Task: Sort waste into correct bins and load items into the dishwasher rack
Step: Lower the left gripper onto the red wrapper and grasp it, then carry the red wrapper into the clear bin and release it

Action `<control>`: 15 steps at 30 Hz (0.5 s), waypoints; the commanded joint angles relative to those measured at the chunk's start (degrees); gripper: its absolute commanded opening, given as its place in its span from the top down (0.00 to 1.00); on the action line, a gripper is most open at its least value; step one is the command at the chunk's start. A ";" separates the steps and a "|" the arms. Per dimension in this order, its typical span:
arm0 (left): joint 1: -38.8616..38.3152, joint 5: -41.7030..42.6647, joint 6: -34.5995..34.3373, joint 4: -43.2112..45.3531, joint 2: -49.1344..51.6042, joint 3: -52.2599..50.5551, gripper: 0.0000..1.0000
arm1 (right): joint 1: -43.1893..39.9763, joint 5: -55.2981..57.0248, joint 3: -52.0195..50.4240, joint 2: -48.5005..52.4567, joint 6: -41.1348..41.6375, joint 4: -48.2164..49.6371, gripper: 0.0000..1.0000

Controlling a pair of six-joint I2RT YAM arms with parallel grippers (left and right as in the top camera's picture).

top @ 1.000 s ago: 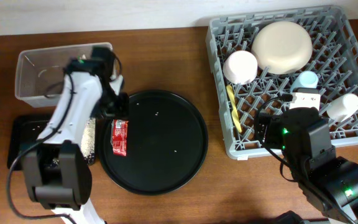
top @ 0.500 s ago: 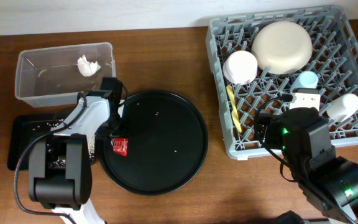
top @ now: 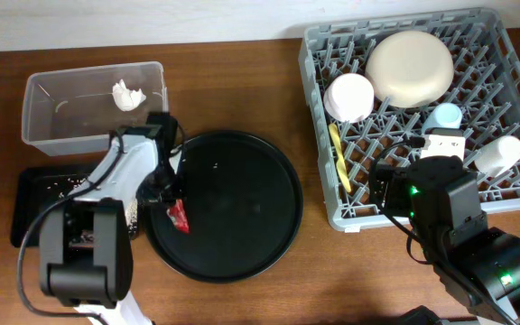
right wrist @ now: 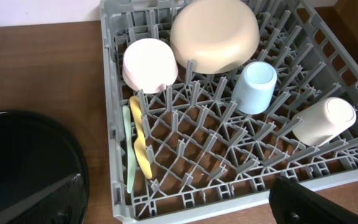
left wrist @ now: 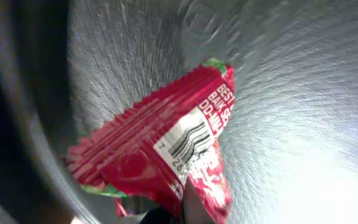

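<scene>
The left gripper (top: 171, 199) is closed tight on a red wrapper (top: 180, 216), pinching it by one edge at the left rim of the round black tray (top: 242, 239). In the left wrist view the wrapper (left wrist: 160, 149) fills the middle of the picture. It is glossy red foil, creased and folded, with a crimped zigzag edge, a white panel carrying a barcode, white lettering near one corner and a thin green trim. It stands up off the tray floor at a slant.

Just behind the tray, the clear tub (top: 93, 72) holds a crumpled white scrap (top: 129, 93). To the left, the flat black tray (top: 27, 212) has small white grains (top: 132, 206) scattered in it.

The right gripper (top: 444, 143) hangs over the near side of the rack (top: 319, 54) with its jaws wide apart and nothing between them. The rack holds:
- a cream bowl (right wrist: 215, 34)
- a white bowl (right wrist: 150, 63)
- a blue cup (right wrist: 257, 86)
- a white cup (right wrist: 325, 120)
- a yellow utensil (right wrist: 140, 140) and a green utensil (right wrist: 129, 158), side by side along its left edge
</scene>
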 commanded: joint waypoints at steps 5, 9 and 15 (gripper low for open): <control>0.31 -4.83 -0.70 -2.43 -8.63 17.20 0.99 | -0.15 -0.09 -0.17 -0.22 0.68 0.07 0.02; 0.57 -16.41 0.37 7.76 -8.66 20.46 0.99 | -0.15 -0.09 -0.17 -0.22 0.68 0.07 0.02; 6.21 -20.04 2.97 28.79 -4.11 20.24 0.99 | -0.15 -0.90 -0.17 -0.22 0.66 0.04 0.02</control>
